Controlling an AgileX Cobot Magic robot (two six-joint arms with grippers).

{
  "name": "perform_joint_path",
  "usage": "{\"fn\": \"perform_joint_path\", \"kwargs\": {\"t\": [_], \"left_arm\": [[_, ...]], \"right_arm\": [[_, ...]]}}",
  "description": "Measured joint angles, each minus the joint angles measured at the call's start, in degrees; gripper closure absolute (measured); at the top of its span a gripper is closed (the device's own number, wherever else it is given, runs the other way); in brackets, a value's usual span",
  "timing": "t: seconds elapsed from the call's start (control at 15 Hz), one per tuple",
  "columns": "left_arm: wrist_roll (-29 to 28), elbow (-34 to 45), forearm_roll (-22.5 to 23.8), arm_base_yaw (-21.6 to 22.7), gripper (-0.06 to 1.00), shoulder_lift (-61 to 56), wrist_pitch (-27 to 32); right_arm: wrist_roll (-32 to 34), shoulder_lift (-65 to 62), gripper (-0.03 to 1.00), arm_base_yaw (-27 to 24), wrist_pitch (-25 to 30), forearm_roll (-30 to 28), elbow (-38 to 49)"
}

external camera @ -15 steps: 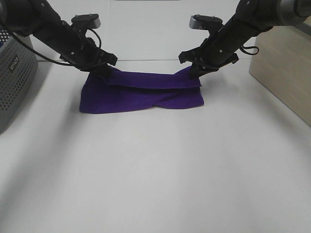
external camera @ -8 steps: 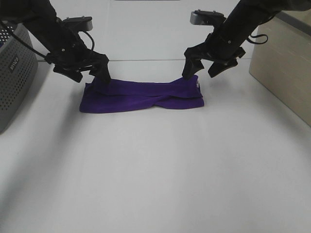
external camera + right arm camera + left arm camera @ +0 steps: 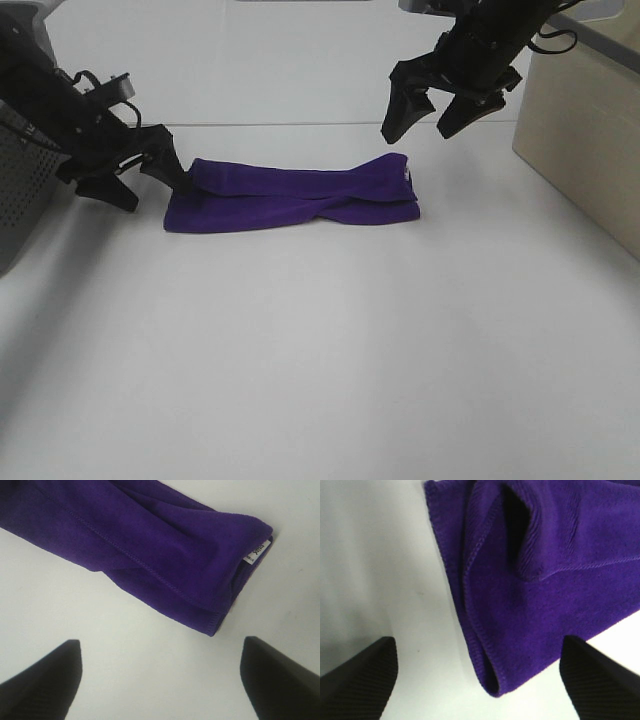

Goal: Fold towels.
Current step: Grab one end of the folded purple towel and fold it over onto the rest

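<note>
The deep purple towel lies folded into a long strip on the white table, with its small white tag at the right end. My left gripper is open and empty just left of the towel's left end. My right gripper is open and empty, raised above the right end. The left wrist view shows the towel's layered left end between my spread fingertips. The right wrist view shows the right end with the tag.
A grey perforated basket stands at the left edge behind my left arm. A beige box stands at the right. The white table stretches in front of the towel.
Both grippers have let go of the towel's far edge and opened. The left one has drawn back to the left, the right one has risen. The towel has settled flat.
</note>
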Motion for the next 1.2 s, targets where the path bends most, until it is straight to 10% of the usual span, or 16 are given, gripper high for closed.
{"fn": "perform_joint_path", "kwargs": {"t": [0.6, 0.93, 1.2], "left_arm": [[-3.0, -11.7, -8.8, -8.8, 0.19, 8.9, 0.0], [-7.4, -20.1, 1.3, -10.0, 0.9, 12.5, 4.5], [-8.4, -28.1, 10.4, -9.7, 0.92, 13.2, 13.2]], "right_arm": [[0.1, 0.0, 0.13, 0.0, 2.8, 0.0, 0.0], [0.1, 0.0, 0.13, 0.0, 6.0, -0.1, 0.0], [0.1, -0.2, 0.13, 0.0, 9.9, -0.2, 0.0]]}}
